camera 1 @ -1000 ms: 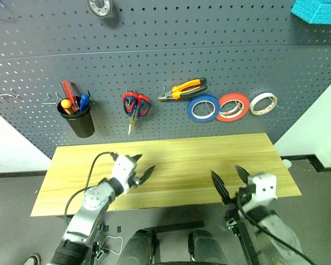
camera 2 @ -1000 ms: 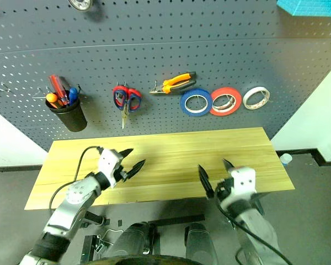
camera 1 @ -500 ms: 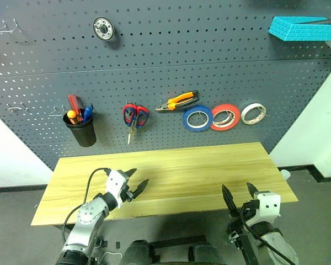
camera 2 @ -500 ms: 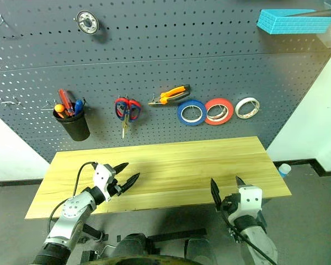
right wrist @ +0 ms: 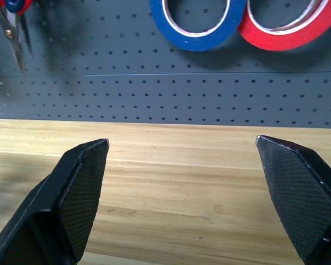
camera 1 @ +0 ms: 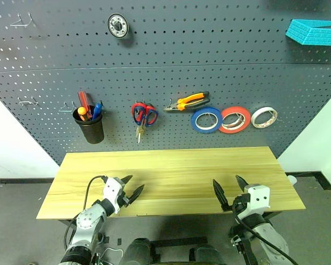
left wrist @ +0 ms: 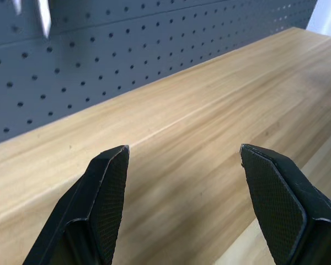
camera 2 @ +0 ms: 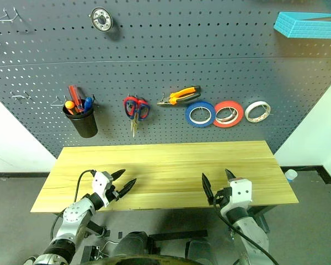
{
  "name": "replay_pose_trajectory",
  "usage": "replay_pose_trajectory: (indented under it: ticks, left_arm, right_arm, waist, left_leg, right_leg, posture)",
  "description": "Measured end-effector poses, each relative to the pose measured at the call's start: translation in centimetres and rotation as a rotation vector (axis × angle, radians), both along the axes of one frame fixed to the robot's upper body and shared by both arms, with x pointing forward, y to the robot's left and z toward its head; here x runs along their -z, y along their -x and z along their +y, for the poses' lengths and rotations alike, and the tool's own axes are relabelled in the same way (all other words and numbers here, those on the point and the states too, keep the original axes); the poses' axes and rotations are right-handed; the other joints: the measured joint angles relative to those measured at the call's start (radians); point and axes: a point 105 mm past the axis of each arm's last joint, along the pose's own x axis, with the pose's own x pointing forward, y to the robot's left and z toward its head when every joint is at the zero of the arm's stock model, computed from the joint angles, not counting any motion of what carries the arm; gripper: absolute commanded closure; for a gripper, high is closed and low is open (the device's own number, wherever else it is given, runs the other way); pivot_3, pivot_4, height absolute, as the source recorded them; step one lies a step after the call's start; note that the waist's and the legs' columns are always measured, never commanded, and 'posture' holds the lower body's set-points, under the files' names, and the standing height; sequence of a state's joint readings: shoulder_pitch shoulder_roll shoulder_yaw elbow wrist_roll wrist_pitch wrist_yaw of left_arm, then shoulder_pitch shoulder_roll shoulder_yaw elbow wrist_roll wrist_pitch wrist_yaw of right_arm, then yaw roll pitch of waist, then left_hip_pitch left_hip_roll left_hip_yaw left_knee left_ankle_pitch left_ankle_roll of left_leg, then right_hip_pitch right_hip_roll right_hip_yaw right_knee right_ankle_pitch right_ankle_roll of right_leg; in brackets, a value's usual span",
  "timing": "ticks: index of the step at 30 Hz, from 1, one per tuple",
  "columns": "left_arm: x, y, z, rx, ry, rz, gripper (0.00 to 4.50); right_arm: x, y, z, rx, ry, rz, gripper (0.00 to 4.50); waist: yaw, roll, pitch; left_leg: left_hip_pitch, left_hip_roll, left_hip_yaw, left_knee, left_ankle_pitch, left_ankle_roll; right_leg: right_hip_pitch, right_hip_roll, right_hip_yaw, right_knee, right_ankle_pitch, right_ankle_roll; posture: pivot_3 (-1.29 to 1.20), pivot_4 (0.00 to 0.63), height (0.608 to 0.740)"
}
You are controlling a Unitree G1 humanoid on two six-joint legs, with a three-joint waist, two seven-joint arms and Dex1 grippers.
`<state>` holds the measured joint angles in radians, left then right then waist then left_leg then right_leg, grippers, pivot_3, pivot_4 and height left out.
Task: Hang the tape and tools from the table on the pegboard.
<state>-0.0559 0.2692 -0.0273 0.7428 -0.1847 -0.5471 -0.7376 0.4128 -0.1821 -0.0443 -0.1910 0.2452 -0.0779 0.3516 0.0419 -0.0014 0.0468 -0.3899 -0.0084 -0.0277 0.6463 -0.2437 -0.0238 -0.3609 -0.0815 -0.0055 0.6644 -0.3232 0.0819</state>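
On the pegboard point(camera 1: 171, 49), the blue tape point(camera 1: 205, 120) hangs from a hook, with a red-orange roll point(camera 1: 235, 119) just beside it and overlapping its edge, and a smaller white roll point(camera 1: 263, 117) beyond that. Next to the blue roll, on its other side, the pliers point(camera 1: 186, 102) with orange-and-black handles hang roughly level. Further along, a pair of scissors point(camera 1: 144, 115) with red and blue showing at the handles hangs blades down; whether this is one pair or two stacked pairs I cannot tell. A black cup point(camera 1: 91, 126) hooked to the board holds an orange-handled screwdriver point(camera 1: 81, 112) together with a red screwdriver point(camera 1: 84, 100) and a blue screwdriver point(camera 1: 96, 108). A round metal part point(camera 1: 118, 25) sits high on the board, and a turquoise foam block point(camera 1: 315, 31) rests near the upper corner.

Below, the table point(camera 1: 171, 171) of light wood carries none of these items. The left gripper point(camera 1: 130, 191) hovers over the near edge of the tabletop, jaws spread apart and empty. The right gripper point(camera 1: 229, 188) hangs at the near edge too, well apart from the left, jaws parted wide, holding nothing
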Motion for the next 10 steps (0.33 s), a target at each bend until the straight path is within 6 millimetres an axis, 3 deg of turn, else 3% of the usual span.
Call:
replay_pose_trajectory:
  ticks: [10]
  left_arm:
    - [0.71, 0.22, 0.21, -0.006, -0.014, -0.012, 1.12]
  right_arm:
    - [0.14, -0.24, 0.27, -0.023, 0.000, 0.021, 0.00]
  waist:
    - [0.003, -0.001, -0.001]
  left_leg:
    - [-0.001, 0.000, 0.000, 0.000, 0.000, 0.000]
  right_leg:
    - [-0.001, 0.000, 0.000, 0.000, 0.000, 0.001]
  posture:
    - [0.10, 0.000, 0.711]
